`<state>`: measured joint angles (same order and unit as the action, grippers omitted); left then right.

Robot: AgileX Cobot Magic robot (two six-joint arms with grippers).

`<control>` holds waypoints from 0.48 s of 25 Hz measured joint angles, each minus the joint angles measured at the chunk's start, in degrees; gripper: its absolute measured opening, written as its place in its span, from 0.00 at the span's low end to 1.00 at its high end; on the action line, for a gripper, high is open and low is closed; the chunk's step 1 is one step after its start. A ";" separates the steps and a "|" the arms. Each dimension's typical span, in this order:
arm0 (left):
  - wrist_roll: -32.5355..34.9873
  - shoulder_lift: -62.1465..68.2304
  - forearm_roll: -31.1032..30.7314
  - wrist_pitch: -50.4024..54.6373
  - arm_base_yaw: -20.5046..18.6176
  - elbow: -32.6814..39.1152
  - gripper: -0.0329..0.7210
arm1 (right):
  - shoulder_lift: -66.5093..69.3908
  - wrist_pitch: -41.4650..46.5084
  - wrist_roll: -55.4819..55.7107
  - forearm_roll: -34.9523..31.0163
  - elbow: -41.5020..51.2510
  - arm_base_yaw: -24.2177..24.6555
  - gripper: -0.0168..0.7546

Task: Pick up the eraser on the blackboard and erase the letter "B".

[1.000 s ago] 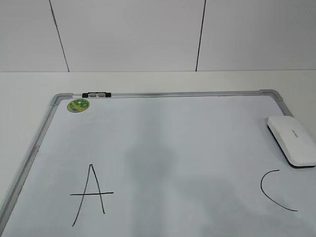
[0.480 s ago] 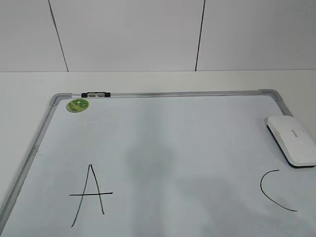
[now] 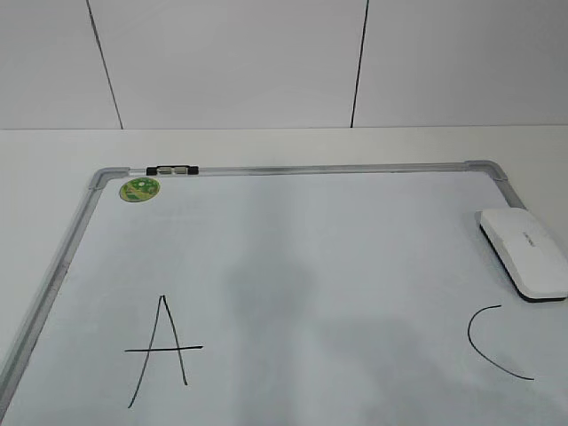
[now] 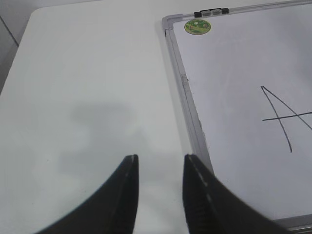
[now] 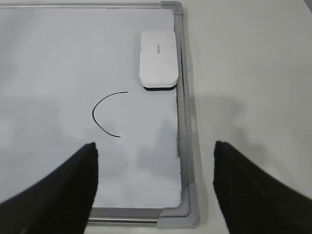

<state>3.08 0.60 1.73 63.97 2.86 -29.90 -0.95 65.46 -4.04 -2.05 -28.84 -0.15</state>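
Observation:
The white eraser (image 3: pixel 525 251) lies flat on the blackboard (image 3: pixel 293 169) by its right frame edge, also in the right wrist view (image 5: pixel 157 59). A black "A" (image 3: pixel 164 351) is at the left and an open-curved "C" (image 3: pixel 497 344) at the right. No letter "B" shows; the board between them is bare. My right gripper (image 5: pixel 155 148) is open wide and empty above the board's near right corner, short of the eraser. My left gripper (image 4: pixel 160 158) is open and empty over the table left of the board. Neither gripper shows in the exterior view.
A small round green disc (image 3: pixel 140 188) sits at the board's far left corner beside a black clip (image 3: pixel 173 169) on the frame. The white table (image 4: pixel 87 87) surrounds the board. A tiled wall (image 3: pixel 266 62) stands behind.

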 joint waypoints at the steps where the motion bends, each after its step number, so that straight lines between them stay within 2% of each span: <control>1: 0.00 0.00 0.00 0.00 0.00 0.00 0.36 | 0.00 0.00 0.00 0.00 0.00 0.00 0.78; 12: 0.00 0.00 0.00 0.00 0.00 0.00 0.36 | 0.00 0.00 0.00 0.00 0.00 0.00 0.78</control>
